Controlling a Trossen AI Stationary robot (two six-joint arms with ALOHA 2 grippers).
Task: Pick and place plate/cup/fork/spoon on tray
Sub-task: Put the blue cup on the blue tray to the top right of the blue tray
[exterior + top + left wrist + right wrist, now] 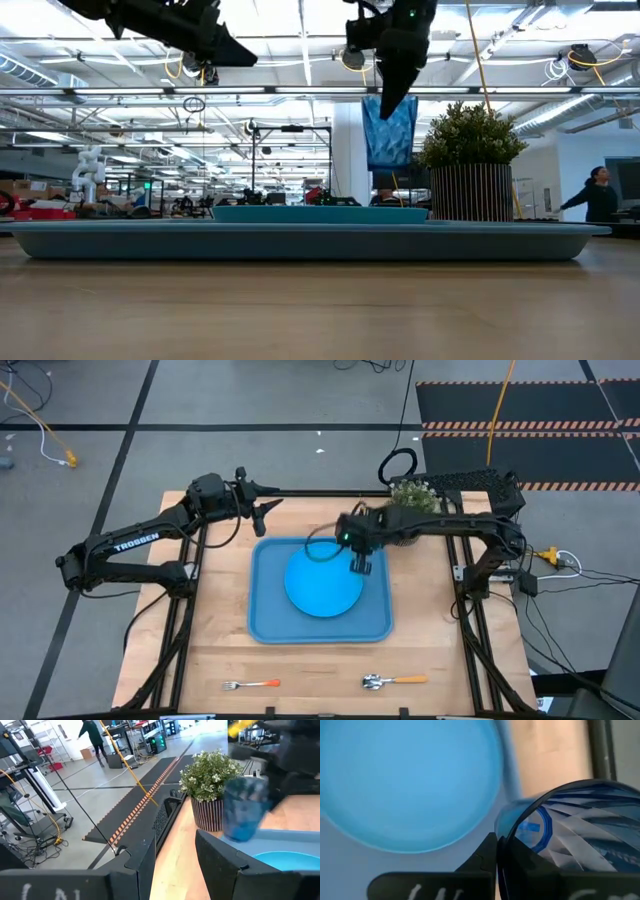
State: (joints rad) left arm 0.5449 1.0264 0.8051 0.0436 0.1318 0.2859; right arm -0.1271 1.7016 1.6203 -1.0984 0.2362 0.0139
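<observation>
The dark-blue translucent cup (390,135) hangs above the light-blue tray (268,622), over its far right part, with my right gripper (386,100) shut on it. The round sky-blue plate (322,582) lies flat in the tray. The fork (250,685) and the spoon (393,681) lie on the table near its front edge. My left gripper (268,508) waits open above the table's far left, beyond the tray, holding nothing. My right gripper pinches the cup's wall at its rim (506,836), one finger (482,857) outside and the other inside the cup. The fingers come from above, slanting down. The cup hangs below them, roughly upright and lifted clear of tray and plate.
A potted green plant (410,495) stands at the table's far right, close behind the held cup. Bare wood lies between the tray's near rim and the cutlery. A person (598,195) moves in the room beyond the table.
</observation>
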